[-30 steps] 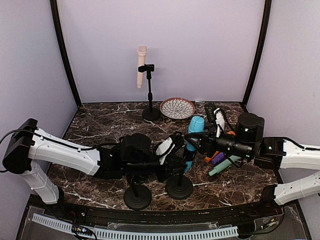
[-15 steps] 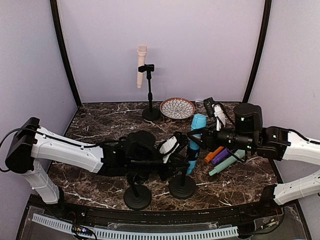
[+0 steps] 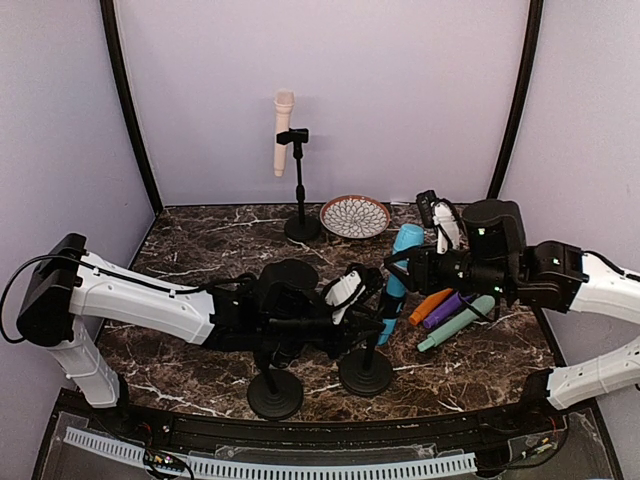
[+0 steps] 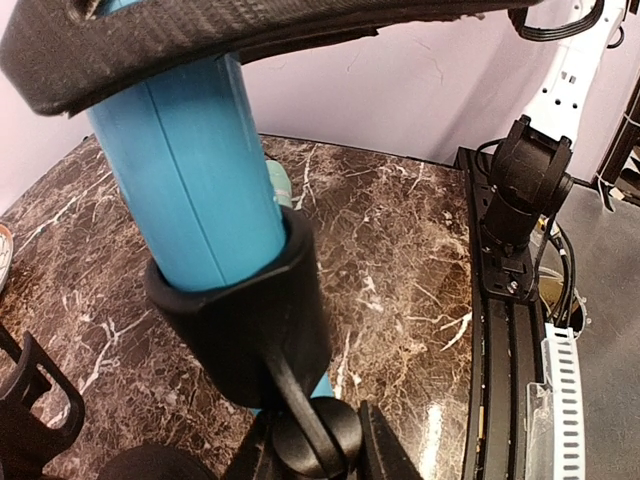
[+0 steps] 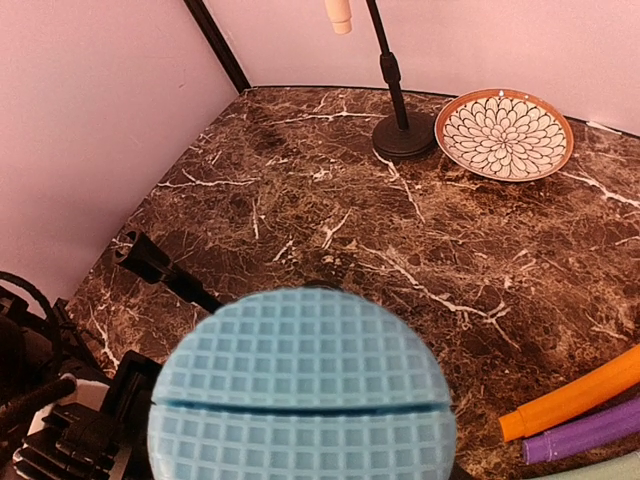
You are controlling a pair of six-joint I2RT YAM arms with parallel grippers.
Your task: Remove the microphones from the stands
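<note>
The mic [image 3: 398, 278] was seen tilted, seated in the black clip [image 4: 245, 335] of the stand [image 3: 366, 372], not yet lifted out. Its upper body was pinched by the right gripper [image 3: 416, 264], and its grid head [image 5: 300, 395] showed at the bottom middle of that wrist view. The stand's joint just below the clip was clamped between the jaws of the left gripper [image 3: 355, 300]. Orange, purple and green tubes [image 3: 445, 308] were laid just right of the mic. A plate [image 3: 354, 216] and a rear stand [image 3: 300, 200] carrying a cream mic [image 3: 283, 130] were set by the back wall.
</note>
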